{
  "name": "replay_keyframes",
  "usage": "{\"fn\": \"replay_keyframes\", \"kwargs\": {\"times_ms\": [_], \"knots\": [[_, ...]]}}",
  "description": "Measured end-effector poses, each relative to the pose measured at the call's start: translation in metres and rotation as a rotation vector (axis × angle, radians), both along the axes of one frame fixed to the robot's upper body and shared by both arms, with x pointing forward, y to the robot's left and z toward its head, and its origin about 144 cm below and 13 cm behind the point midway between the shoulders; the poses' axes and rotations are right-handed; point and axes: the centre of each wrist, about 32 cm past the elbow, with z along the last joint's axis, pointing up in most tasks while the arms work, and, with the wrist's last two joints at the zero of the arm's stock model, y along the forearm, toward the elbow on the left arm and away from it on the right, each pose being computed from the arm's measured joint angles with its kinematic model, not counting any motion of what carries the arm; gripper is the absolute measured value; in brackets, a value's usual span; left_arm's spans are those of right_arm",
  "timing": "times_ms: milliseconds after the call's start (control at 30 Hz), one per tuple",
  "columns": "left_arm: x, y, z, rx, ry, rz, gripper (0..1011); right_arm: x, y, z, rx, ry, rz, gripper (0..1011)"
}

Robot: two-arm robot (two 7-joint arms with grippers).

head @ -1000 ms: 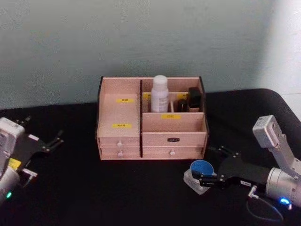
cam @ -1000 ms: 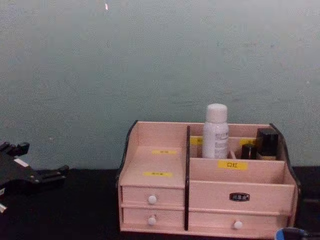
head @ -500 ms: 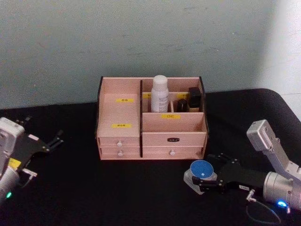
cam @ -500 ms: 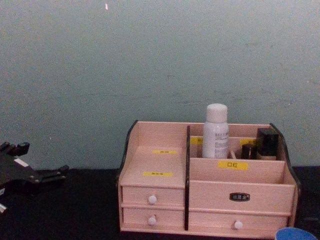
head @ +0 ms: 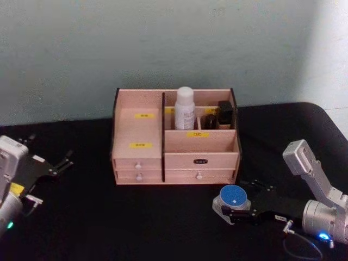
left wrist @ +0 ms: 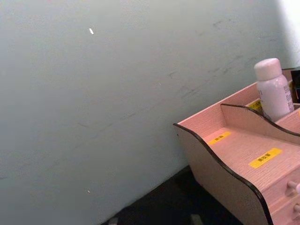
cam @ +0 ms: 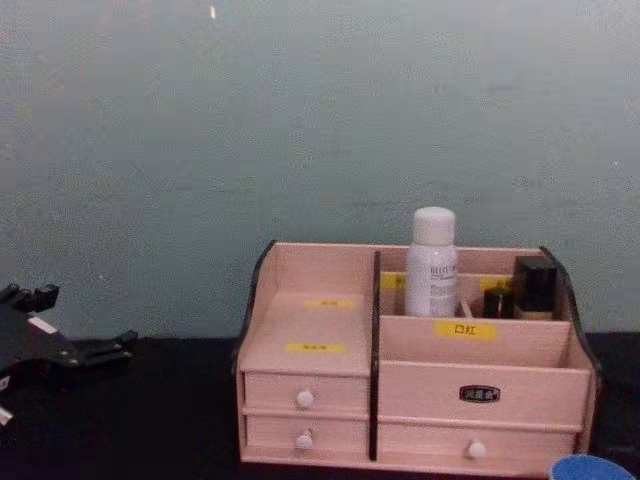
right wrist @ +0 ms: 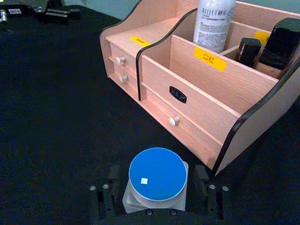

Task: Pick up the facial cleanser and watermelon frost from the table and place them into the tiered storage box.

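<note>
The watermelon frost (head: 232, 198) is a squat clear jar with a blue lid, standing upright on the black table in front of the tiered storage box (head: 138, 135), toward its right end. My right gripper (head: 246, 200) is open, with one finger on each side of the jar (right wrist: 157, 180) and a small gap at both sides. The facial cleanser (head: 185, 109), a tall white bottle, stands upright in a back compartment of the box (right wrist: 206, 89). My left gripper (head: 54, 163) rests open at the table's left side, far from both.
Small dark, black-capped bottles (head: 218, 115) stand in the back right compartment beside the cleanser. The box's front right compartment (right wrist: 234, 77) holds nothing. A pale wall rises close behind the box. Bare black table (head: 125, 217) lies in front of the box.
The jar was upright a second ago and still stands upright. My right arm has lowered slightly. The left arm has not moved.
</note>
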Motion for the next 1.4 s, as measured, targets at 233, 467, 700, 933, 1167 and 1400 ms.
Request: {"fn": "replay_keyframes", "kwargs": {"times_ms": [233, 467, 700, 933, 1167, 1400], "knots": [[0.0000, 0.0000, 0.0000, 0.000, 0.000, 0.000, 1001, 0.0016, 0.0008, -0.0001, 0.003, 0.011, -0.003, 1000], [0.0000, 0.0000, 0.0000, 0.000, 0.000, 0.000, 1001, 0.0027, 0.0007, 0.0000, -0.001, 0.025, -0.004, 1000], [0.0000, 0.0000, 0.0000, 0.000, 0.000, 0.000, 1001, 0.0037, 0.0006, 0.0000, -0.002, 0.034, -0.005, 1000], [0.0000, 0.0000, 0.0000, 0.000, 0.000, 0.000, 1001, 0.0045, 0.0006, -0.0001, 0.000, 0.036, -0.009, 1000], [0.0000, 0.0000, 0.0000, 0.000, 0.000, 0.000, 1001, 0.0043, 0.0006, -0.0001, 0.000, 0.036, -0.009, 1000], [0.0000, 0.0000, 0.0000, 0.000, 0.000, 0.000, 1001, 0.0042, 0.0005, 0.0001, 0.000, 0.035, -0.008, 1000]]}}
